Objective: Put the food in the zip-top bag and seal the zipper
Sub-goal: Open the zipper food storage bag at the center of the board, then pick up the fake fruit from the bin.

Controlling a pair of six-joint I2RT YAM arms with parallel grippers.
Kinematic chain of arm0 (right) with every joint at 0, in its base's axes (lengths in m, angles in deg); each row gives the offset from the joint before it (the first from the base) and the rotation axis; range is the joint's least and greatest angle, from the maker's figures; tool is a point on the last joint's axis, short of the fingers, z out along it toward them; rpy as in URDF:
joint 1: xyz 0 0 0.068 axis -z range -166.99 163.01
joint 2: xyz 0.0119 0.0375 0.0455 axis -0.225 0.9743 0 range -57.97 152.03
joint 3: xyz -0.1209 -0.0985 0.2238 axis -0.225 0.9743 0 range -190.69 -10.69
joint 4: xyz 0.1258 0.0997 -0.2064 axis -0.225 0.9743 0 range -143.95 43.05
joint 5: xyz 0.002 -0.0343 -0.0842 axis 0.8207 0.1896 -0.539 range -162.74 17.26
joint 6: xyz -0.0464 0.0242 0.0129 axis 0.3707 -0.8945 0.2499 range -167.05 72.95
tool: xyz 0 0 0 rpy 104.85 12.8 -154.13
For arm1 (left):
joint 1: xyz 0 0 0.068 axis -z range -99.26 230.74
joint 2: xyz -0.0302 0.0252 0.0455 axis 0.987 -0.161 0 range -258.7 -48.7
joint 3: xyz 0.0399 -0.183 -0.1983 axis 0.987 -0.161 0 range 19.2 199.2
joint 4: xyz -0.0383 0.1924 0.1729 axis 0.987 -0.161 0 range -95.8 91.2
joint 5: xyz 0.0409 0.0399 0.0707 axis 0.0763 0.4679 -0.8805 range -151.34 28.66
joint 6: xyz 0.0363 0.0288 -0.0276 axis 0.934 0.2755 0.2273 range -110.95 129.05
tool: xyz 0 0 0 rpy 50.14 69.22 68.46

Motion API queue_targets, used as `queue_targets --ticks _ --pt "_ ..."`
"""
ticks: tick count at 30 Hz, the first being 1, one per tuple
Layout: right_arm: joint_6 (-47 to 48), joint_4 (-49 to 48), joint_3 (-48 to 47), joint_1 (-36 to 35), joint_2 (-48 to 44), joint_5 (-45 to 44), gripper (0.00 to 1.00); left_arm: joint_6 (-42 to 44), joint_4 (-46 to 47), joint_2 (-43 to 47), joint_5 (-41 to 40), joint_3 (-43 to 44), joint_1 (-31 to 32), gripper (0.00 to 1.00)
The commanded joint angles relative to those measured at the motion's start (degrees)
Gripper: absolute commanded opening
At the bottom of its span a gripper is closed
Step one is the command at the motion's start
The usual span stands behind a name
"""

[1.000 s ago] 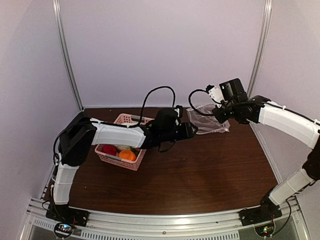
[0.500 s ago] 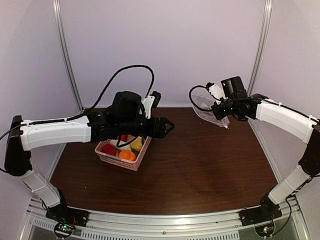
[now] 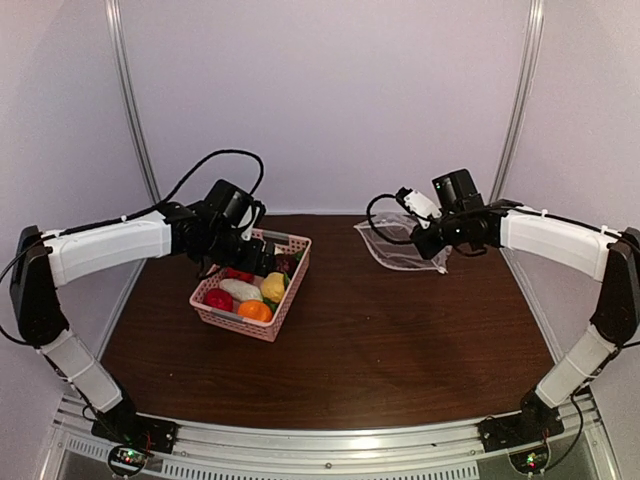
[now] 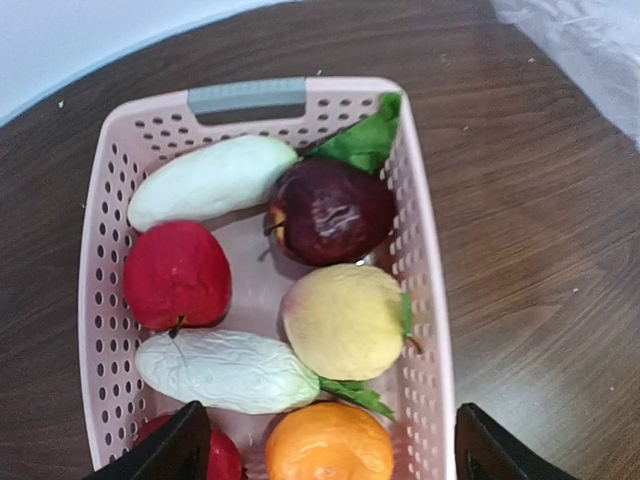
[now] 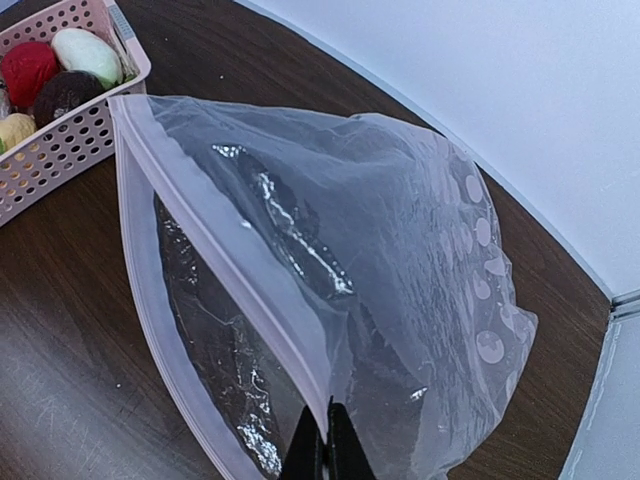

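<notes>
Swinging back from mid-table, my left gripper [image 4: 330, 455] hung over the basket [image 4: 420, 300] with jaws spread wide and empty, the food [image 4: 343, 320] lying beneath it. My right gripper [image 5: 325, 445] pinched the zip-top bag [image 5: 400, 230] by its zipper [image 5: 205, 240] rim; that thin pinch could slip, letting the mouth sag shut.

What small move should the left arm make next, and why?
Probably lower the left gripper onto the orange fruit in the basket: its jaws are open above it, nothing is held, and the right gripper holds the bag with its mouth open.
</notes>
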Motion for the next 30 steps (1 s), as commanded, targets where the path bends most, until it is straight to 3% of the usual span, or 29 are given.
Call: queue_targets --ticks 1,5,21,30 --pt "0.8 -0.8 2.9 0.0 -2.6 2.4 0.0 2.8 -3.8 -6.4 12.7 2.0 -4.9 0.82" --pt "1.0 -0.9 3.8 0.0 -3.1 3.1 0.0 3.0 -3.5 -10.7 18.2 4.1 -7.4 0.82" --pt "1.5 -0.8 4.7 0.2 -3.7 5.6 0.0 1.4 -2.5 -21.7 18.5 11.4 -8.0 0.83" --pt "1.9 -0.6 4.8 0.1 -3.1 5.9 0.0 1.4 -2.1 -23.5 19.9 11.2 -8.0 0.74"
